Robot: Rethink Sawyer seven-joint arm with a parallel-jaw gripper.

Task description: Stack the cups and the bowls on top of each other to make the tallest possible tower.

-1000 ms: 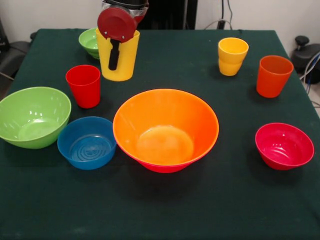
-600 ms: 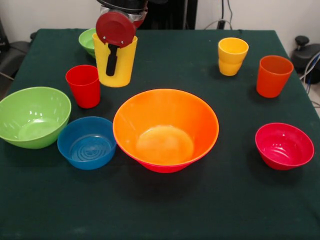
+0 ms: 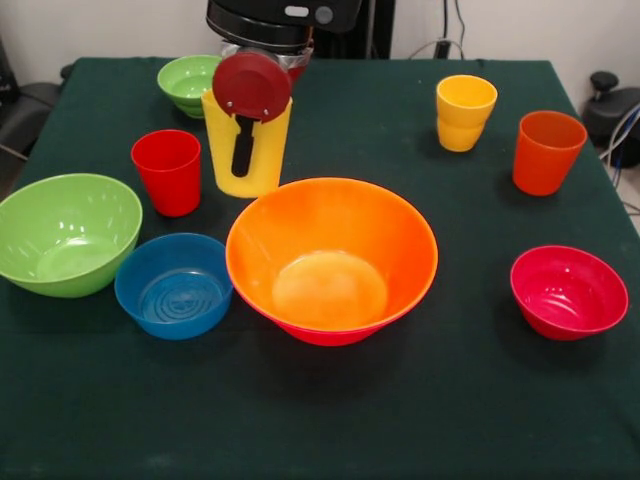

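Item: tall yellow plastic tumbler (image 3: 247, 150), clamped in the tool (image 3: 244, 140), one black finger (image 3: 243, 145) down its outer wall; carried off the dark green surface (image 3: 400, 400), just behind the large orange bowl's (image 3: 331, 260) rim. That bowl sat nested in a pink one, the only stacking evident. Loose: red tumbler (image 3: 167, 171), second yellow tumbler (image 3: 465, 112), orange tumbler (image 3: 546, 151), medium green bowl (image 3: 66, 232), small blue bowl (image 3: 174, 284), small red bowl (image 3: 568, 291), small green bowl (image 3: 188, 82). Tower judged barely begun.
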